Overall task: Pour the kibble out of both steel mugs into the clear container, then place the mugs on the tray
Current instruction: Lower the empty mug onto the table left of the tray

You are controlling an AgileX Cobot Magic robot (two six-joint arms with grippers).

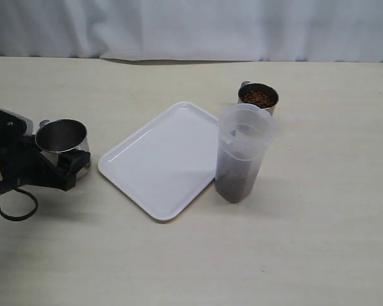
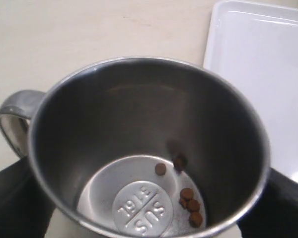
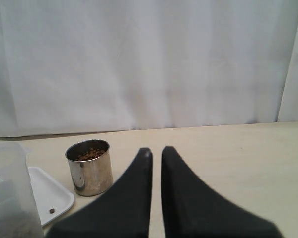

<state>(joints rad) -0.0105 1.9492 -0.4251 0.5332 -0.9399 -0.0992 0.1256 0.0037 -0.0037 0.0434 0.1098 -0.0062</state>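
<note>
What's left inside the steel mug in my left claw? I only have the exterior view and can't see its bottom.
Observer: The left wrist view shows a few kibble pellets on the bottom of the left steel mug. Otherwise it's empty.
Operator: And the right claw? It's outside my picture.
Observer: The right claw is shut and holds nothing. The full steel mug stands ahead of it.
Operator: Is the tray clean?
Observer: Not quite. The right wrist view shows one stray pellet on the white tray.
</note>
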